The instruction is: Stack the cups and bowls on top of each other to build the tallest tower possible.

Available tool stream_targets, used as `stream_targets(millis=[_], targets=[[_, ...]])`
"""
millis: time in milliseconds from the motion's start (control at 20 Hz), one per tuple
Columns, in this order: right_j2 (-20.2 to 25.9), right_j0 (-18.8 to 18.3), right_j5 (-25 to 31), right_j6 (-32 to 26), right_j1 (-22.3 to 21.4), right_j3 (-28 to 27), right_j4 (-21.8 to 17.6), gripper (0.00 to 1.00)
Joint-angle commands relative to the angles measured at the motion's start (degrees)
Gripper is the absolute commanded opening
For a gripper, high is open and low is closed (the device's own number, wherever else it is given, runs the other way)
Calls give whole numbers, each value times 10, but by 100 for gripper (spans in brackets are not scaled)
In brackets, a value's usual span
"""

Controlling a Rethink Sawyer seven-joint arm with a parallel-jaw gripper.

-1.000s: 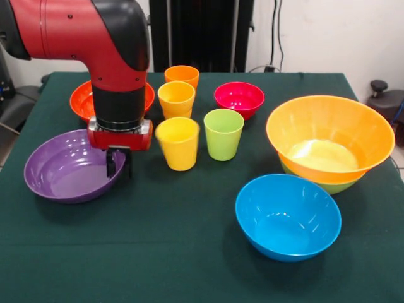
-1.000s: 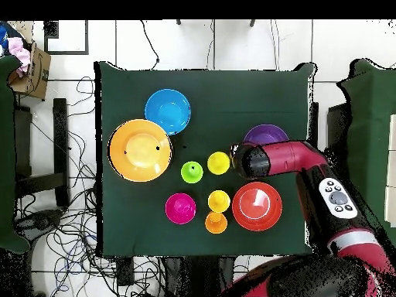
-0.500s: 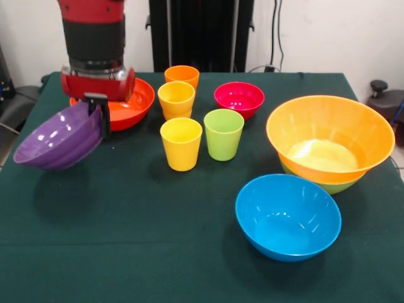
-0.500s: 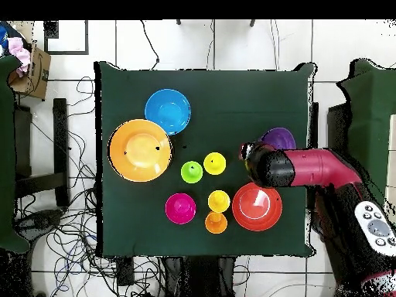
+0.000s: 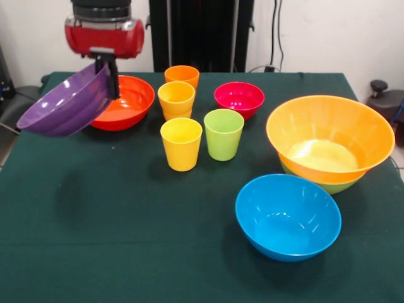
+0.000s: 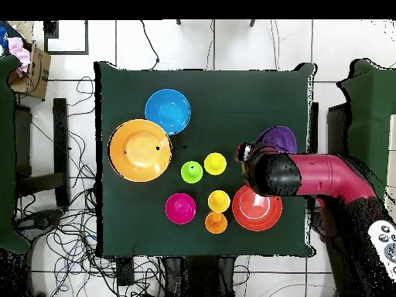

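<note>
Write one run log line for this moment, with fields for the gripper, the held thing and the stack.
gripper: shut on purple bowl | purple bowl: lifted off table, tilted | large orange bowl: nested in lime green bowl | cups: unstacked

A dark green cloth (image 5: 158, 240) covered the counter (image 6: 232, 100). Behind its far edge stood a white wall (image 5: 315, 31) and a black cabinet (image 5: 202, 31). Overhead, the floor (image 6: 193, 46) was white tile, with tangled cables (image 6: 62, 232) off one side and a cardboard box (image 6: 31, 66) past a corner.
</note>
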Motion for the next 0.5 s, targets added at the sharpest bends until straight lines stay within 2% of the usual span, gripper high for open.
stream_targets(millis=[50, 300, 500], targets=[[31, 42, 66, -12, -76, 92, 54, 0], [47, 49, 41, 4, -102, 124, 98, 0], [42, 67, 36, 25, -132, 151, 133, 0]])
